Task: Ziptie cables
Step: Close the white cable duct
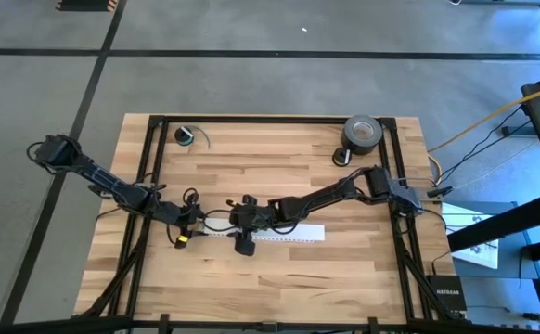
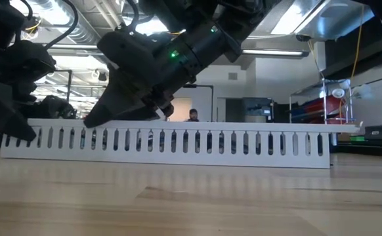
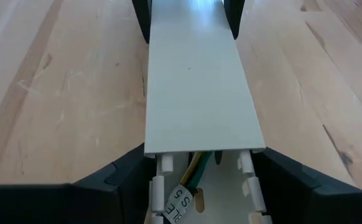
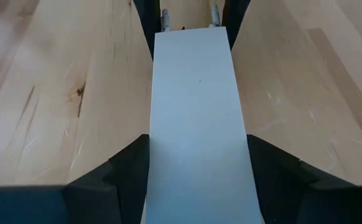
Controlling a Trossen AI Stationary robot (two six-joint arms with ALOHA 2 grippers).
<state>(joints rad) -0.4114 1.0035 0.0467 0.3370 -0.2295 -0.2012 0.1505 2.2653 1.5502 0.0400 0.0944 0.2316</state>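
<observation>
A long white slotted duct (image 1: 289,234) lies flat on the table, with a smooth white cover (image 3: 196,81) over most of it. At its uncovered left end the cables (image 3: 194,169), green, pale yellow and one with a grey label, lie inside the channel. My left gripper (image 3: 199,186) straddles that end. My right gripper (image 4: 198,162) straddles the covered duct a little farther right, facing the left one. Each has one finger on either long side. In the low view the near finger of each gripper stands in front of the duct's slotted wall (image 2: 178,144). No zipties show. My left gripper has the duct's open left end between its two fingers, one against each slotted side wall (image 3: 158,167). The fingers slant down from the table's left and lie along the duct. The duct rests flat on the table. My right gripper has the covered duct between its two fingers, which lie against the cover's long edges (image 4: 151,149). The fingers slant down from the table's right and run along the duct. The duct stays flat on the table.
A roll of dark tape (image 1: 363,134) stands at the far right corner, and a small round coil with a green wire (image 1: 186,136) at the far left. Black frame rails (image 1: 154,158) run along the table's edges. Bare wood lies on the near side of the duct.
</observation>
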